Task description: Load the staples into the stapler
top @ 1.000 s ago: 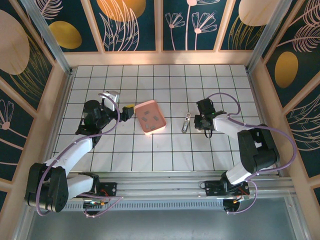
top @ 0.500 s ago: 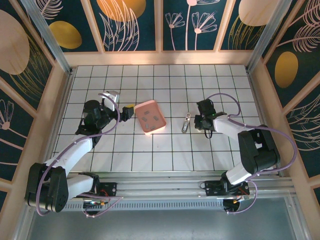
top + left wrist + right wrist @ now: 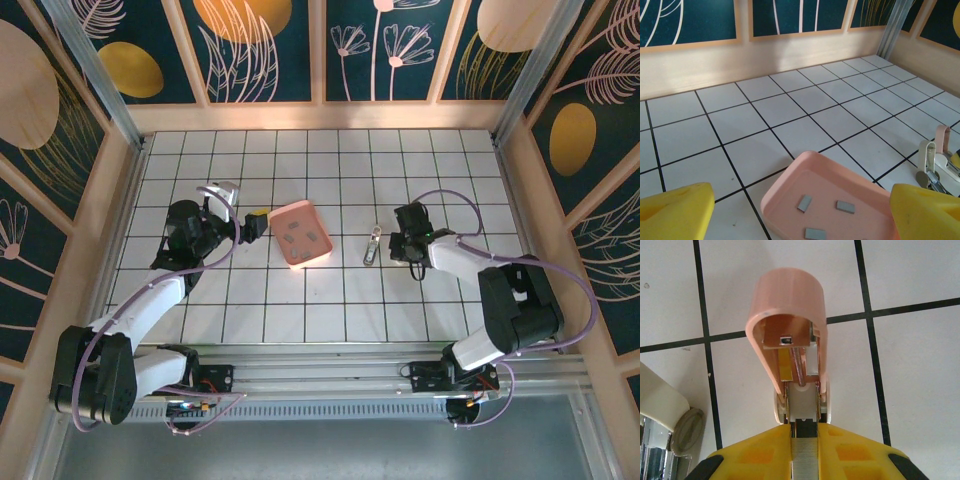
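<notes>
The stapler (image 3: pixel 792 340) lies open on the tiles, its pink lid flipped up, right of the tray in the top view (image 3: pixel 372 246). My right gripper (image 3: pixel 805 442) is at the stapler's rear end (image 3: pixel 394 244). Its yellow fingers (image 3: pixel 750 457) are shut on a ribbed silver strip of staples (image 3: pixel 805 460) lying in line with the magazine channel. More grey staples (image 3: pixel 804 202) lie in the pink tray (image 3: pixel 790 175). My left gripper (image 3: pixel 801 212) hangs open by the tray's far-left corner, holding nothing. The stapler also appears at the right of the left wrist view (image 3: pixel 935 162).
The pink tray (image 3: pixel 322 250) sits mid-table between the two arms. A wooden wall (image 3: pixel 320 115) runs along the far side, and wooden side walls close in left and right. White tiles stretch open behind the tray and stapler.
The right wrist has barely moved at the stapler. The left arm, tray and stapler have stayed where they were.
</notes>
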`<move>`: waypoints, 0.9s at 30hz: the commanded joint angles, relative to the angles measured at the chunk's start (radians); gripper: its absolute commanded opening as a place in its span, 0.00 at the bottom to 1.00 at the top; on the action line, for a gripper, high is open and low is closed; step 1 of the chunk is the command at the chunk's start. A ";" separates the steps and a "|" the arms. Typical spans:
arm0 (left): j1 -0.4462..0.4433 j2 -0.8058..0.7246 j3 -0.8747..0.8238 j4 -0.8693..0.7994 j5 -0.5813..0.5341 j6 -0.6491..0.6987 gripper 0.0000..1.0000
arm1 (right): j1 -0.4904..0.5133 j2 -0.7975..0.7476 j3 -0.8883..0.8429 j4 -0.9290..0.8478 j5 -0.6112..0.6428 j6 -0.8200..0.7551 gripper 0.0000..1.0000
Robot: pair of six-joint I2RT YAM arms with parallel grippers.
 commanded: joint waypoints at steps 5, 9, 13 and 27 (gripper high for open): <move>-0.007 -0.010 0.015 0.012 0.002 0.017 0.90 | 0.015 -0.030 -0.024 -0.023 0.040 0.012 0.19; -0.008 -0.011 0.016 0.012 0.002 0.017 0.90 | 0.020 -0.032 -0.028 -0.021 0.042 0.019 0.19; -0.008 -0.012 0.016 0.011 0.000 0.018 0.90 | 0.023 -0.033 -0.027 -0.020 0.049 0.026 0.19; -0.010 -0.012 0.015 0.010 0.000 0.020 0.90 | 0.027 -0.076 -0.040 -0.011 0.057 0.052 0.19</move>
